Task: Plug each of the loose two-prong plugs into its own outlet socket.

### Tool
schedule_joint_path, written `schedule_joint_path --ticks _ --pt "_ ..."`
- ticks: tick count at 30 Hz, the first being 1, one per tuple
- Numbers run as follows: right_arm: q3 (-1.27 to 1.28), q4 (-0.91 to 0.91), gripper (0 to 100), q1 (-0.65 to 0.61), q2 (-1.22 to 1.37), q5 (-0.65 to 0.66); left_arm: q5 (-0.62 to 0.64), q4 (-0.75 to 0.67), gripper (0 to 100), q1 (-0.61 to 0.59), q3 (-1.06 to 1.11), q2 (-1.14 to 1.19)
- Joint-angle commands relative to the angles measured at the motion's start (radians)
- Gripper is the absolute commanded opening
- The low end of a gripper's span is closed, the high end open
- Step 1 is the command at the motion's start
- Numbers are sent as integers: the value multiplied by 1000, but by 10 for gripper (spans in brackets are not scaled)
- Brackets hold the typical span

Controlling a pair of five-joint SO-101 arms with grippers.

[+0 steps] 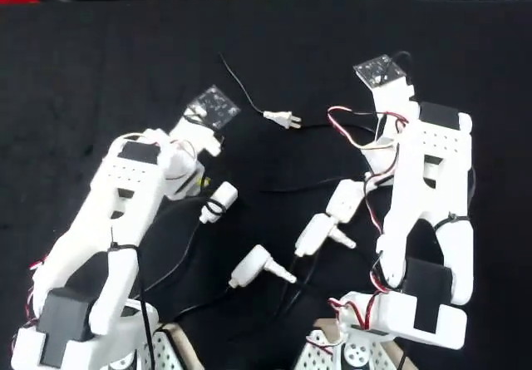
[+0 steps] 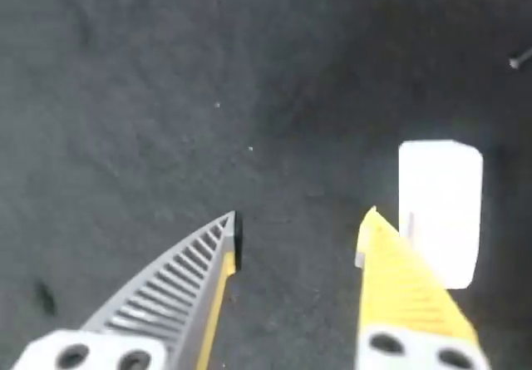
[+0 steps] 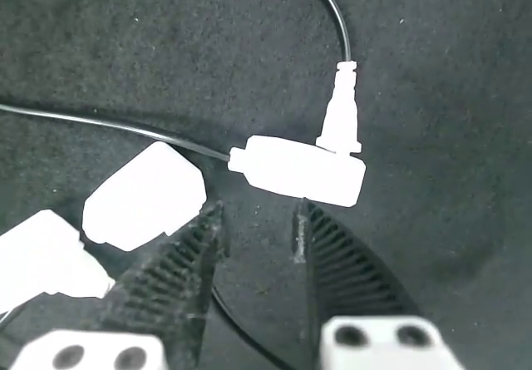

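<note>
A loose white two-prong plug [image 1: 283,120] lies on the black cloth between the two arms, its black cord trailing toward the back left. Several white socket bodies lie nearer the front: one [image 1: 218,199] by the left arm, one [image 1: 258,266] in the middle, two [image 1: 320,233] [image 1: 345,197] by the right arm. My left gripper [image 2: 299,229] is open over bare cloth, with a white socket [image 2: 440,208] just beside its yellow finger [image 2: 399,278]. My right gripper [image 3: 258,224] is open just short of a white socket [image 3: 299,170] that has a plug [image 3: 345,116] seated in its side.
Black cords [image 1: 274,189] run across the cloth between the sockets and past both arm bases. Two more white socket bodies [image 3: 145,195] [image 3: 41,262] lie beside my right gripper's dark finger [image 3: 179,278]. The far edge of the table [image 1: 100,46] is bare black cloth.
</note>
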Motion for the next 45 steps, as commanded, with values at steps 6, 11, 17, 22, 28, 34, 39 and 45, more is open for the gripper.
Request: schedule_joint_path --ticks 6,11,17,22,28,34,39,45 --pt "-5 -12 134 -12 -2 -11 133 252 234 217 -65 -256" --pt "-5 -12 134 -12 -2 -11 186 -3 234 369 234 -385" --pt "-4 -12 134 -12 -2 -11 120 -132 234 220 252 -227" --pt "-4 -12 134 -12 -2 -11 64 -132 234 84 96 -31" --pt "-4 -12 134 -12 -2 -11 31 -98 234 76 27 34" --pt "-4 -12 134 -44 -2 -12 37 147 234 85 -39 -137" --pt "-64 -12 134 -167 4 -15 72 318 234 77 41 -443" --pt "-348 89 136 -267 180 89 127 325 234 -56 343 -875"
